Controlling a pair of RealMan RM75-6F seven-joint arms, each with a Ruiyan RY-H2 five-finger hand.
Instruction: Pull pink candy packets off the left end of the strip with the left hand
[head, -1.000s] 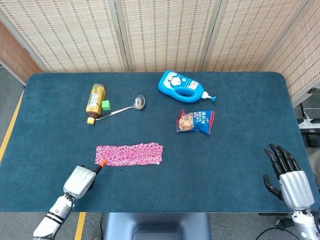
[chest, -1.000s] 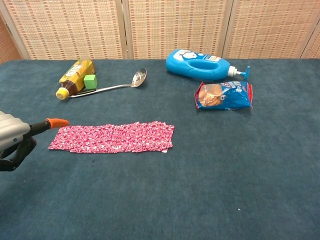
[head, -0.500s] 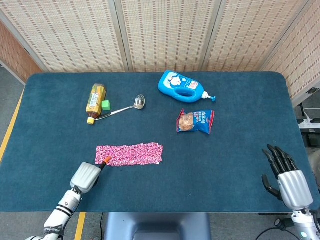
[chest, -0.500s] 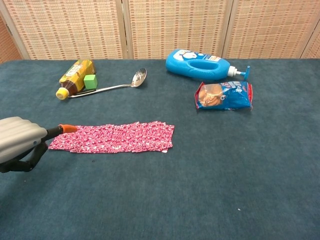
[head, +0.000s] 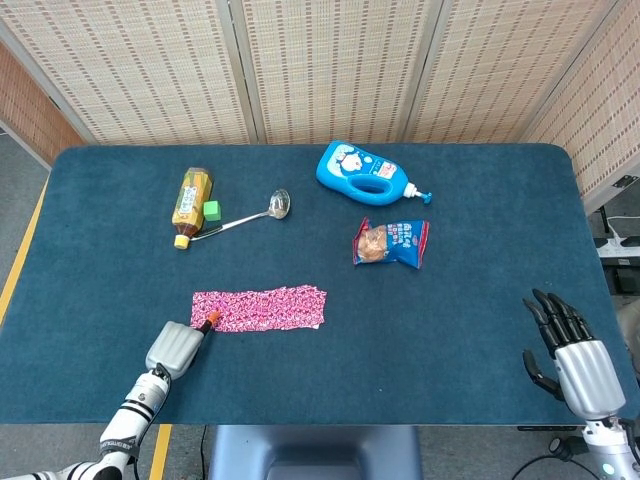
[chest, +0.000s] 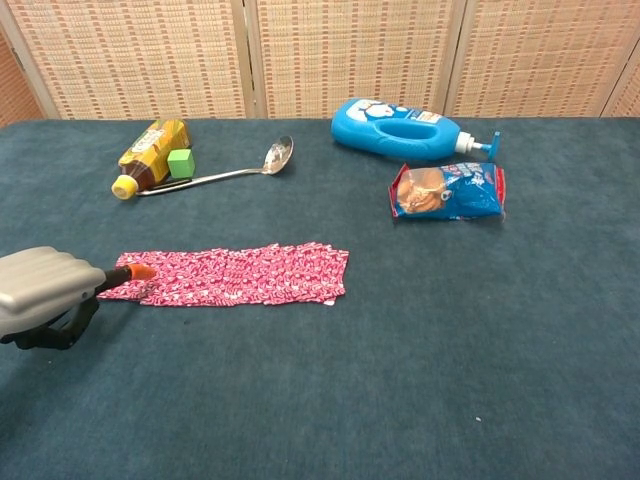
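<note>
Strip (head: 259, 308) of pink packets is laid flat at centre-left of frame on table (head: 480, 330). Left hand (head: 176, 347) is seen at its left end, orange fingertip (chest: 137, 270) on the edge; nothing is held, and finger spread can't be told. Right hand (head: 575, 355), lower right, is spread wide & empty. Risk: whole strip may be dragged if nothing pins it, or pinch may slip off thin foil. No writing is legible on bottle (head: 192, 204), jug (head: 362, 173) or bag (head: 391, 243).
</note>
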